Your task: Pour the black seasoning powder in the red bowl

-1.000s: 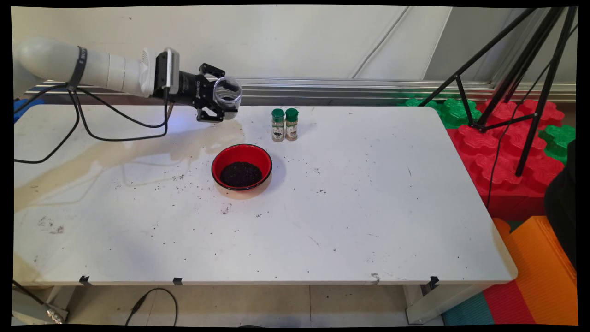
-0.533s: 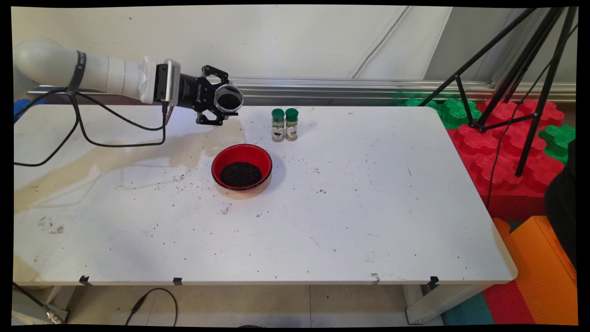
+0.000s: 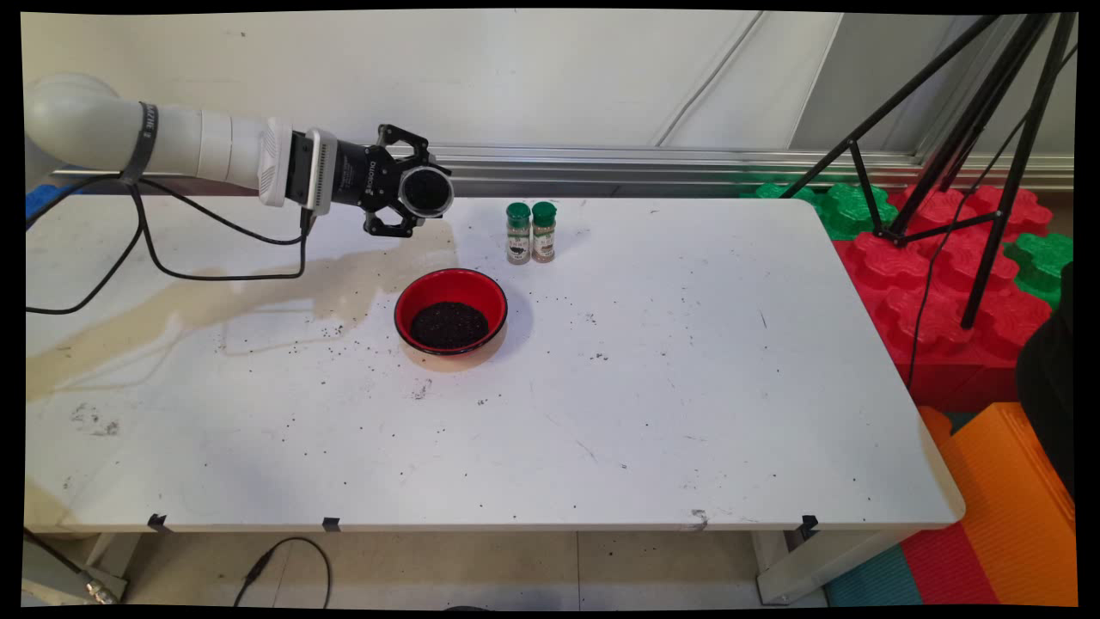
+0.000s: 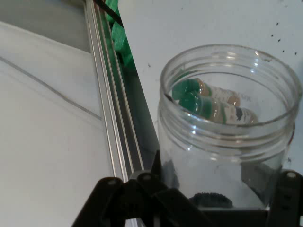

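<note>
Main and hand views. The claw [image 3: 418, 193] is clenched on a clear plastic jar [image 3: 426, 191], held in the air over the worktop, left of centre, close to the back edge. The arm reaches in level from the left, so the jar lies on its side with its round end facing the main camera. In the hand view the jar [image 4: 227, 127] fills the right half of the frame, its threaded mouth open and a small dark residue lying inside near the claw [image 4: 208, 198]. A red bowl [image 3: 450, 310] holding dark grains stands on the worktop below and slightly right of the jar, apart from it. Two green-capped spice bottles [image 3: 530, 232] stand upright and touching, just right of the jar, near the back edge. Dark specks lie scattered around the bowl.
</note>
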Controlling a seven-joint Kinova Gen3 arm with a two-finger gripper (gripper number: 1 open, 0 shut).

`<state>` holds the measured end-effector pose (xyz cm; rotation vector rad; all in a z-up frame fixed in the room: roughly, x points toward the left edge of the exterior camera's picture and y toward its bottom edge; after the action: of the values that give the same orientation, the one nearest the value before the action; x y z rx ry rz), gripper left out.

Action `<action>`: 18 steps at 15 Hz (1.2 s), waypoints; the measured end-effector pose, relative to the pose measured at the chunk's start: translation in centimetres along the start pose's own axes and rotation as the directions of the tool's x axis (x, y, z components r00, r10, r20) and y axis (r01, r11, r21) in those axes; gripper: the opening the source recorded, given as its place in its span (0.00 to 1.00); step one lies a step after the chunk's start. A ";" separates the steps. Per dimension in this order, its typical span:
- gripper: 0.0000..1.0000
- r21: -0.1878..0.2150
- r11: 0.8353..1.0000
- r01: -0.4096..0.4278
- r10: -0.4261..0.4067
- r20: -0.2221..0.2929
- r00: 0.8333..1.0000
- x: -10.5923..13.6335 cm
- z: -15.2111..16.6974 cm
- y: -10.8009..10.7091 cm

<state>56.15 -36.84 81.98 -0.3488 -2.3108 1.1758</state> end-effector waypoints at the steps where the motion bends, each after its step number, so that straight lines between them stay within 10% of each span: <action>1: 0.00 0.001 1.000 -0.025 0.025 0.003 1.000 0.1 0.0 0.1; 10: 0.00 0.010 0.972 -0.234 0.233 0.022 0.972 1.0 0.0 0.3; 18: 0.00 0.013 0.908 -0.418 0.417 0.034 0.908 1.6 -0.2 0.4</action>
<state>54.97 -35.75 82.25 -0.8590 -2.3140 1.4083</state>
